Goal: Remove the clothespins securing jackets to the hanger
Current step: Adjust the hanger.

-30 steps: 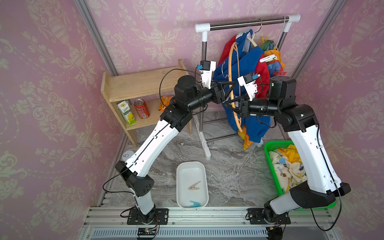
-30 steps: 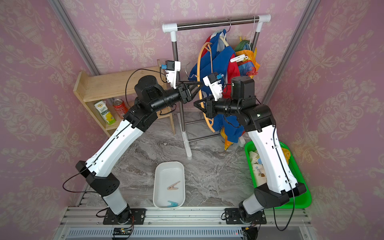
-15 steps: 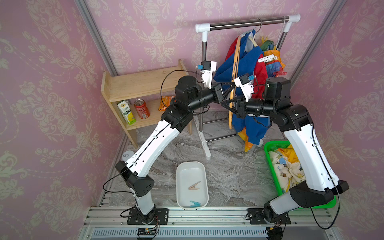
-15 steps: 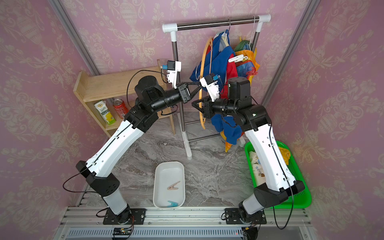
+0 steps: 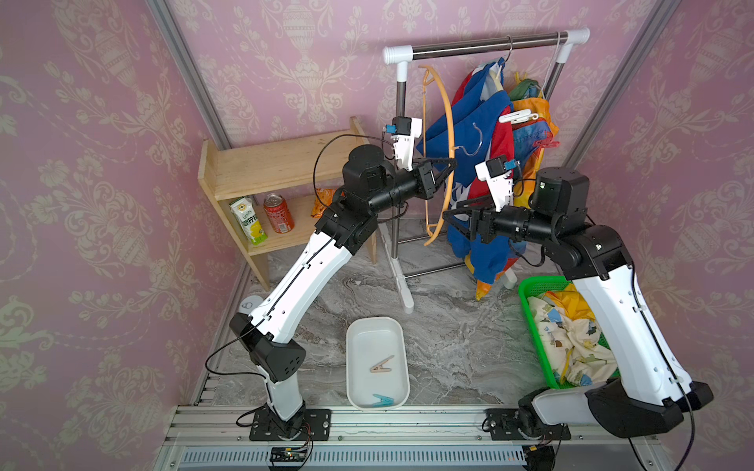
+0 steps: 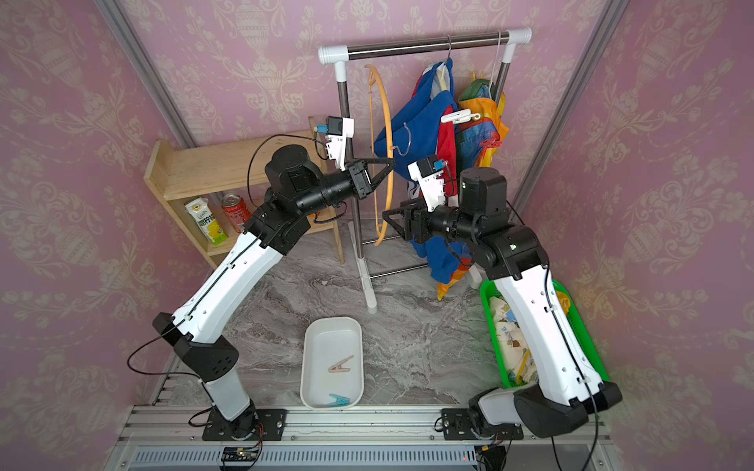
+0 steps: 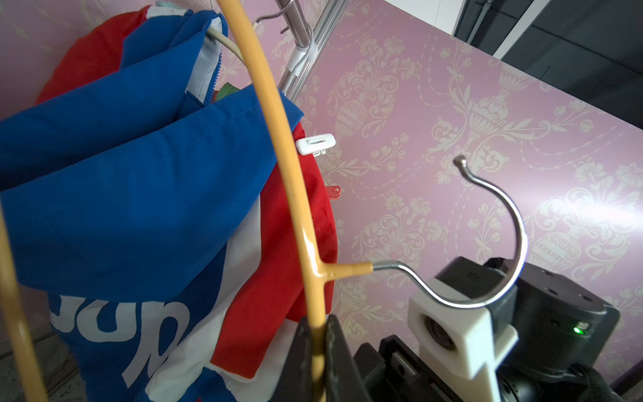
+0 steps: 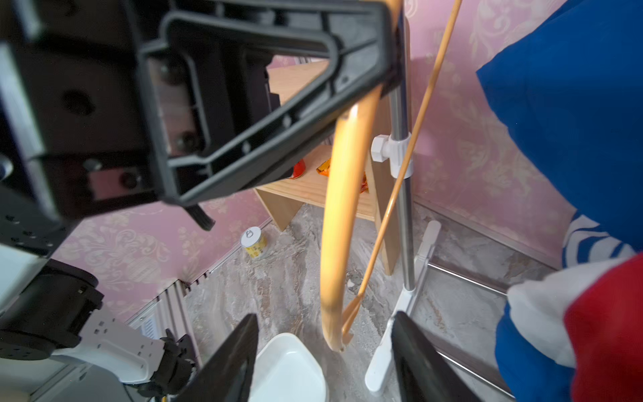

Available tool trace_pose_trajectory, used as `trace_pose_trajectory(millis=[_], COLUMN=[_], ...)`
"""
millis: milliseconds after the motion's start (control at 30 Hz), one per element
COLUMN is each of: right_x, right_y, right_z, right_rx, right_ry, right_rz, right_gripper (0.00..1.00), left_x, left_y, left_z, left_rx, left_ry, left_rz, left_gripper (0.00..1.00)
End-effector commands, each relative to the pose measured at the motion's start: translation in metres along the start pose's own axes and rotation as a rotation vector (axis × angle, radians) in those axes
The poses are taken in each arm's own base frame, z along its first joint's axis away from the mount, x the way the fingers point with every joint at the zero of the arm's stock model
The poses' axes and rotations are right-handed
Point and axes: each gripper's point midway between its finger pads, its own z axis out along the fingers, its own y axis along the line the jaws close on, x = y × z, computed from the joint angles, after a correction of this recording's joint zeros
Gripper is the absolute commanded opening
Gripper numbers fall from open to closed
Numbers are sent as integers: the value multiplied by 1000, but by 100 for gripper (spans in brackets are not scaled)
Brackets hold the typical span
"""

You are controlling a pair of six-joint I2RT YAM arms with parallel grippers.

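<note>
1. Handover complete! Since a second ago the right claw point(image 5: 451, 218) has let go and the left claw point(image 5: 453, 163) has taken over the orange hanger point(image 5: 451, 122), which has swung away from the jackets toward the rack's post.
2. In the left wrist view, the left claw point(image 7: 318, 327) is pressed tight on the hanger's point(image 7: 278, 121) curved bar, just beside the neck of its hook.
3. The right claw point(image 8: 323, 334) sits lower with its jaws spread wide. In the right wrist view, the hanger's point(image 8: 344, 209) tip hangs between the fingers point(image 8: 243, 348), with clear space on both sides.
4. That hanger is bare, and its metal hook point(image 5: 475, 140) is off the rail point(image 5: 489, 43), hanging in open air.
5. Just beside it, the blue, red and white jacket point(image 5: 477, 118) hangs on the rail, with the rainbow jacket point(image 5: 530, 130) behind it.
6. Two pins are on the clothes: the white clothespin point(image 5: 516, 118) is up at the shoulder, and the red clothespin point(image 5: 544, 143) is on the rainbow jacket's edge. Both also show in the left wrist view, white point(image 7: 315, 143) above red point(image 7: 332, 191).
7. Down beside the right arm, the yellow dinosaur jacket point(image 5: 571, 334) lies crumpled in the green basket point(image 5: 530, 285).
8. Between the arms, the white tray point(image 5: 355, 346) holds the beige clothespin point(image 5: 381, 365) and the teal clothespin point(image 5: 381, 401), lying apart from each other.
</note>
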Motion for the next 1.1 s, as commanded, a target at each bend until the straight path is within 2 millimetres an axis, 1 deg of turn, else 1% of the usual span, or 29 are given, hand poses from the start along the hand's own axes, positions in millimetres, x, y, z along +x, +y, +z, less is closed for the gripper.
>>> trace_pose_trajectory(millis=[0, 100, 167, 200, 267, 333, 367, 400, 433, 500, 567, 700, 833, 933, 1000, 1067], right_x=[-5, 12, 26, 32, 42, 44, 45, 42, 55, 58, 56, 43, 29, 25, 22, 23], right_y=[-1, 4, 8, 6, 4, 3, -1, -5, -11, -17, -19, -18, -9, -8, -9, -9], right_z=[-20, -17, -12, -9, -5, -3, -2, -4, 3, 5, 2, -6, 0, 5, 8, 11], right_rx=[62, 64, 90, 131, 202, 253, 295, 338, 376, 425, 448, 470, 423, 422, 428, 427], right_ry=[-88, -142, -174, -187, -223, -278, -305, -341, -330, -358, -388, -447, -455, -463, -464, -458], right_rz=[14, 73, 90, 87, 71, 58, 57, 53, 43, 42, 41, 33, 30, 33, 29, 26], right_gripper=[67, 68, 67, 66, 65, 64, 63, 61, 60, 60, 59, 57, 55, 53, 50, 48], left_x=[-28, -38, -44, -48, -54, -58, -60, -59, -61, -62, -62, -61, -58, -59, -61, -65], left_y=[0, 3, 7, 8, 7, 5, 5, 5, 5, 2, 2, 2, 0, -4, -8, -13], left_z=[-1, 2, 5, 5, 6, 6, 6, 7, 5, 3, 1, -2, 1, 2, 2, 1], left_rx=[-13, -31, -41, -44, -45, -36, -35, -39, -40, -42, -55, -68, -62, -36, -12, 9], left_ry=[-74, -112, -149, -166, -190, -204, -211, -212, -216, -218, -217, -212, -210, -213, -218, -227], left_rz=[15, -4, -31, -46, -69, -93, -108, -123, -136, -150, -155, -185, -197, -218, -236, -245], left_gripper=[0, 0, 0, 0, 0, 0, 0, 0, 0, 0, 0, 0, 0, 0, 0, 0])
